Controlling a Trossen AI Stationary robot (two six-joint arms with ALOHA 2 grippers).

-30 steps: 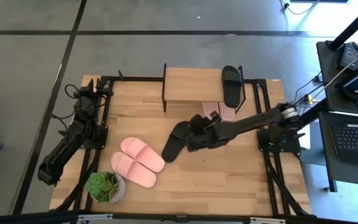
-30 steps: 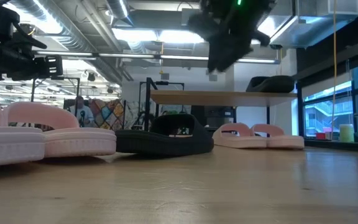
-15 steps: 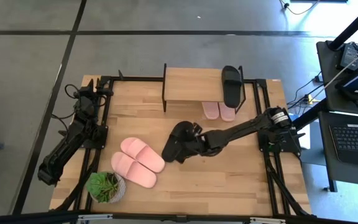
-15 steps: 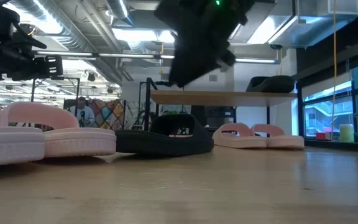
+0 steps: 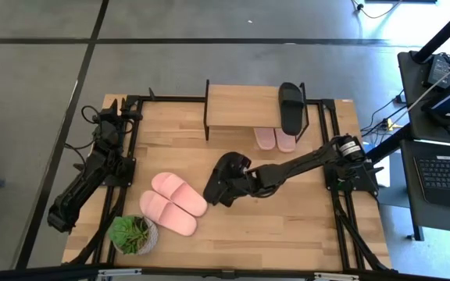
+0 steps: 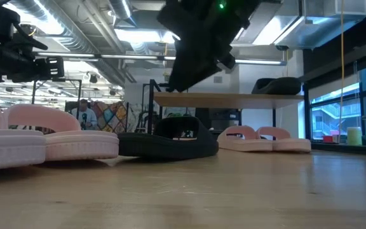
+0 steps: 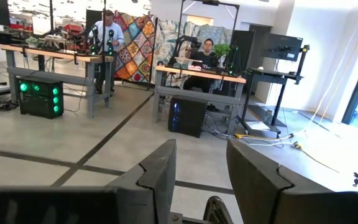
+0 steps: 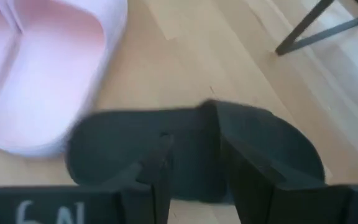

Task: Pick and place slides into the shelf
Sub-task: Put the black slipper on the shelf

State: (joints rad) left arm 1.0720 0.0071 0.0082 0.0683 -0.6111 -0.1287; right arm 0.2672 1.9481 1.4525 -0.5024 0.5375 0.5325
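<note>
A black slide lies flat on its sole mid-table; it also shows in the low view and the right wrist view. My right gripper hovers just above it, open, fingers pointing down over its strap, with a gap between them in the low view. A second black slide lies on the shelf top. Two pink slides sit under the shelf, and two more lie on the table's near left. My left gripper is open, parked at the left edge.
A small potted green plant stands at the near left corner, beside the pink pair. The shelf's black legs stand just beyond the black slide. Bare wood lies near and right of the black slide. People sit at desks in the room beyond.
My right gripper has travelled from beside the shelf toward the table's left and near edge, coming over the black slide and sinking a little. The slide has stayed where it was.
</note>
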